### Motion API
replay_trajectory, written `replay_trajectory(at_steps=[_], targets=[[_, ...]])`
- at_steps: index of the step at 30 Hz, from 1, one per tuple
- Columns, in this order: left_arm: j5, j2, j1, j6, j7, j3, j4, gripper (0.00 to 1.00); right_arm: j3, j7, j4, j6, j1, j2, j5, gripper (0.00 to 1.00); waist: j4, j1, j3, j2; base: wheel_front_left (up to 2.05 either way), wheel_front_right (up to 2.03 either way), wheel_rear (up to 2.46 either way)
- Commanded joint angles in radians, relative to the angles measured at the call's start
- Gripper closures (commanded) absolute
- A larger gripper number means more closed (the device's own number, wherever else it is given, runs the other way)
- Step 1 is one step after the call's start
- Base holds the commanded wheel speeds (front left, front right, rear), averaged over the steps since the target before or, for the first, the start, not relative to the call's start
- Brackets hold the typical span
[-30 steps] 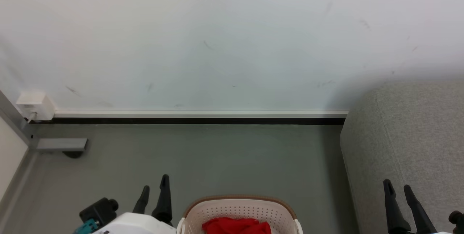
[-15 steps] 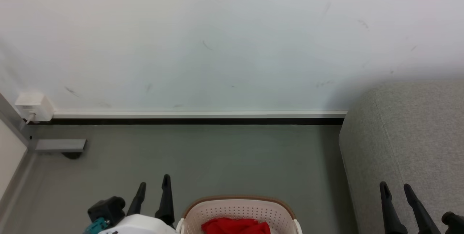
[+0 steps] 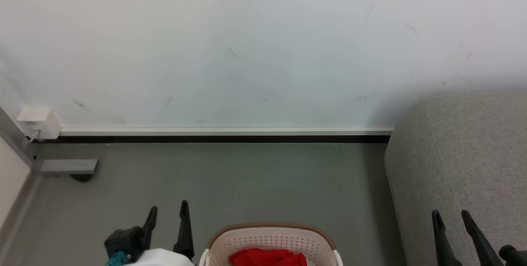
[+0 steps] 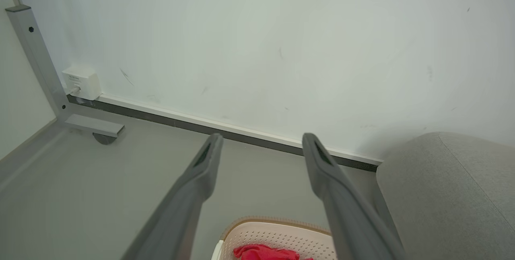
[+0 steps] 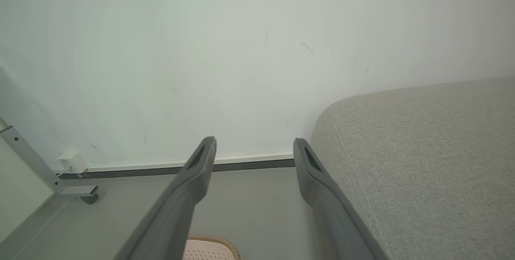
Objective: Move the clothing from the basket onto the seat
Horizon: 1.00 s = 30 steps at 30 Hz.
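Seat (image 3: pixel 465 163), grey and broad, stands at the right on the floor (image 3: pixel 247 183). Left of it, apart, the basket (image 3: pixel 271 239) holds the red clothing (image 3: pixel 267 257). The left pincer (image 3: pixel 169 206) and right pincer (image 3: pixel 450 214) hang spread and empty, flanking the basket.

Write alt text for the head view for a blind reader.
An oval cream-white perforated plastic basket holding bright red clothing sits bottom centre on grey floor, between the open left gripper and open right gripper; a light grey fabric sofa stands at right.

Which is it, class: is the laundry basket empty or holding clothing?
Not empty: red clothing lies bunched inside the laundry basket, below its brown rim; how much, cannot tell.
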Motion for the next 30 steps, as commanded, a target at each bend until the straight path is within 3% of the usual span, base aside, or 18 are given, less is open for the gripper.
replay_trajectory(at_steps=[1, 12, 30], targets=[[0.024, 0.008, 0.000, 0.005, -0.010, 0.000, -0.003, 0.00, -0.006, -0.006, -0.011, -0.002, 0.006, -0.004, -0.018, 0.00, 0.001, 0.0000, 0.000, -0.0001, 0.00, 0.00, 0.00], [0.120, 0.019, 0.013, 0.021, -0.033, -0.003, -0.004, 0.00, -0.010, -0.031, -0.006, -0.002, 0.024, -0.003, -0.092, 0.00, 0.002, 0.0000, 0.000, -0.0001, 0.00, 0.00, 0.00], [0.236, 0.011, 0.045, -0.011, -0.072, 0.033, 0.020, 0.00, -0.039, -0.067, 0.014, -0.002, 0.048, 0.005, -0.163, 0.00, 0.004, 0.0000, -0.006, -0.0001, 0.00, 0.00, 0.00]])
